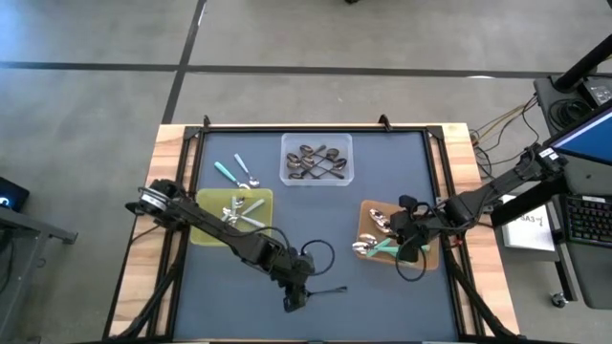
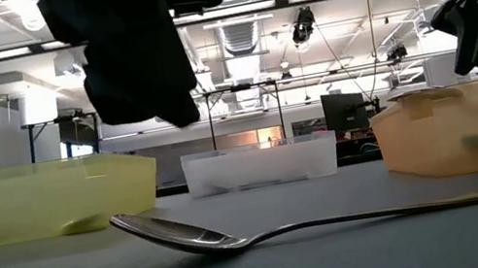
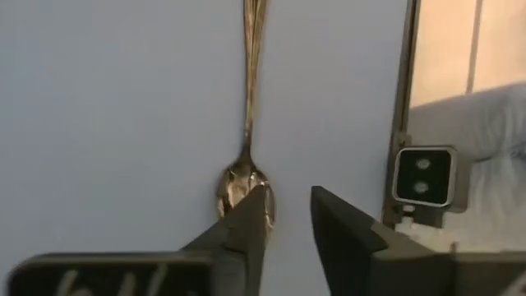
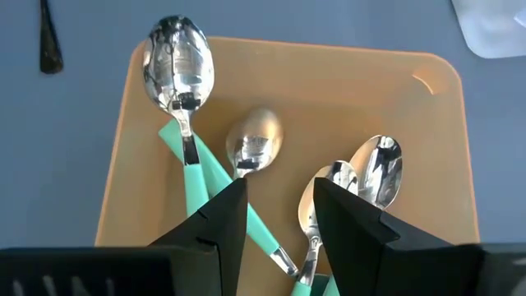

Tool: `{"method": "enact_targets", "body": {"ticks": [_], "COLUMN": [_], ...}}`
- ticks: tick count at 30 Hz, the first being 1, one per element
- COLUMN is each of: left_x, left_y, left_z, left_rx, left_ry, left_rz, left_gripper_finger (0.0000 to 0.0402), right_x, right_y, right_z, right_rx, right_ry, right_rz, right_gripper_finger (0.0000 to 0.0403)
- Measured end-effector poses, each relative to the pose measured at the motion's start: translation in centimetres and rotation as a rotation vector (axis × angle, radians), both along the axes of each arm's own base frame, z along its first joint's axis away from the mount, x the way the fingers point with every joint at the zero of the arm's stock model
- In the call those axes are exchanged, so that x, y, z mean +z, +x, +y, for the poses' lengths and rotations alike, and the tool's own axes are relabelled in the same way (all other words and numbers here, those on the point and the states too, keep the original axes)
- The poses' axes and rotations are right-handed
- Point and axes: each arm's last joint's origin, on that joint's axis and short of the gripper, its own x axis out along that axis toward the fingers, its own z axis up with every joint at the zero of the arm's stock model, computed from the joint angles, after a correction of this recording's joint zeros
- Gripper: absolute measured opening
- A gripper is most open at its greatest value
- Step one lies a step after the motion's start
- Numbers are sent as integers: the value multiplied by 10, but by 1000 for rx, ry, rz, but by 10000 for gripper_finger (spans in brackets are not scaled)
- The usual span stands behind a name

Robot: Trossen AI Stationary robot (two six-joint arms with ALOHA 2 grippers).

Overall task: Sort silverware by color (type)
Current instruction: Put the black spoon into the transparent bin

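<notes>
Here, a dark spoon (image 2: 304,225) lies flat on the mat near the front edge, bowl toward the left gripper (image 3: 288,226), which hangs just above that bowl with jaws slightly apart, holding nothing. Teal spoons (image 4: 193,123) rest in the orange tray (image 4: 345,74), under the right gripper (image 4: 279,214), its jaws parted and empty. Dark spoons (image 1: 318,162) fill the clear tray (image 1: 289,176); pale-blue ones (image 1: 239,212) lie in the yellow tray (image 1: 210,234).

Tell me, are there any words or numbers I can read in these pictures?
No text here reads clearly.
White marks on the left gripper housing, in the left wrist view: cut off, unreadable.
Dark print on the white paper beside the table, in the high view: too small to read.
Nothing is written on the trays or spoons.
</notes>
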Motion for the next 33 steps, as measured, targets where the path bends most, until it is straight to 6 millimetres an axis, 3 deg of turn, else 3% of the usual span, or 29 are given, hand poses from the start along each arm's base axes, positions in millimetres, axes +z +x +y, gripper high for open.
{"method": "enact_targets", "body": {"ticks": [7, 11, 16, 22, 33], "left_x": [-13, -28, -45, -47, -52], "left_y": [3, 6, 6, 1, -7], "left_z": [-2, -4, -4, -3, -29], "left_rx": [-121, -198, -218, -182, -92], "left_ry": [80, 141, 173, 236, 199], "left_rz": [-35, -36, 11, 63, 74], "left_gripper_finger": [167, 195, 196, 183, 170], "right_x": [-8, -14, -21, -29, -35], "right_y": [5, 8, 12, 15, 18], "right_z": [2, 4, 7, 8, 10], "right_rx": [0, 1, 6, 7, 10], "right_ry": [-22, -37, -51, -67, -83], "right_rz": [42, 75, 120, 158, 188], "right_gripper_finger": [132, 132, 132, 132, 132]}}
